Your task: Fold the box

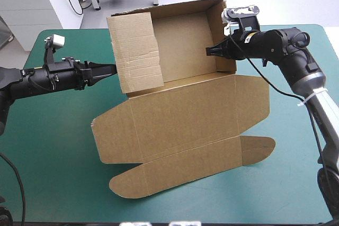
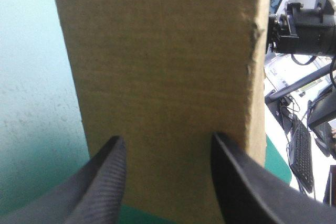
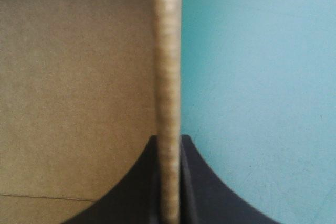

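status: box (image 1: pixel 185 46) sat mid-table on the teal-green cover (image 1: pixel 53 146), roughly half formed by my read.

- tray end: far wall, left wall (image 1: pixel 135 51) and right wall (image 1: pixel 225 41) stood up. The left wall leaned in slightly and I saw nothing locking it.
- lid panel (image 1: pixel 180 120) lay flat on the near side of the tray. Its tuck flap (image 1: pixel 185 170) and the rounded side ears were unfolded, flat on the cover.
- right gripper (image 1: pixel 212 51) reached into the tray at the right wall, fingers pressed together on the wall's edge. The right wrist view had the board edge pinched between them.
- left gripper (image 1: pixel 108 70) was outside the box at the left wall's outer face, fingers spread, gripping nothing. The board was directly ahead of the tips. Contact looked likely but I couldn't confirm it.

done: walls raised.
left, as I judge it: tuck and lock the side walls so the tray stands unaided. The walls looked likely to drop if the right wall were let go.
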Robot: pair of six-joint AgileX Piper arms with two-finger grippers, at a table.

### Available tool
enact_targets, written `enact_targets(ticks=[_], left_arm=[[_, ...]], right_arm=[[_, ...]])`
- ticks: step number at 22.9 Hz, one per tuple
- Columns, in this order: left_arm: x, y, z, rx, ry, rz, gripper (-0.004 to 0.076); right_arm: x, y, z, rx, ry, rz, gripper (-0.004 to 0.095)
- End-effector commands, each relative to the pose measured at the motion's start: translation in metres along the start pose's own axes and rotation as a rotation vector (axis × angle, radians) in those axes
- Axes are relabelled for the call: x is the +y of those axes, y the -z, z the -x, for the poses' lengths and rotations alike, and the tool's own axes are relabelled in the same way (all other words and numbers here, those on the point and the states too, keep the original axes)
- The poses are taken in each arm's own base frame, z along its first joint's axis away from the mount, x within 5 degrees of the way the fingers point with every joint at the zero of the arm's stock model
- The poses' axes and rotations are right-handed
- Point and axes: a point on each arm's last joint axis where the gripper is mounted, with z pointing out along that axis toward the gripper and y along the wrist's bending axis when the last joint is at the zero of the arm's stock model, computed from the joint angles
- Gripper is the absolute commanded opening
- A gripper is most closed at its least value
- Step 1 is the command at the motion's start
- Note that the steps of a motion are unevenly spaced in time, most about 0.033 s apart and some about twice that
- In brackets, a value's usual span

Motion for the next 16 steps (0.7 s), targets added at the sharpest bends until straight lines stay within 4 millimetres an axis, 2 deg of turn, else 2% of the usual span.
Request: enact_targets(ticks=[1, 6, 13, 16], left_arm=[[-0.026, 0.007, 0.003, -0.008, 0.032, -0.109, 0.0425], [-0.035, -0.003, -0.001, 0.033, 0.034, -0.146, 0.0425], [-0.036, -0.005, -0.001, 0.027, 0.032, -0.144, 0.0425], [-0.031, -0.006, 0.003, -0.022, 0.030, -0.088, 0.0424]], right_arm=[[0.008, 0.027, 0.017, -0.146, -0.016, 0.023, -0.0017], [0.007, 0.027, 0.016, -0.138, -0.023, 0.021, -0.0017], [0.006, 0.026, 0.016, -0.129, -0.008, 0.005, -0.0017], [0.016, 0.025, 0.014, -0.122, 0.034, 0.009, -0.0017]])
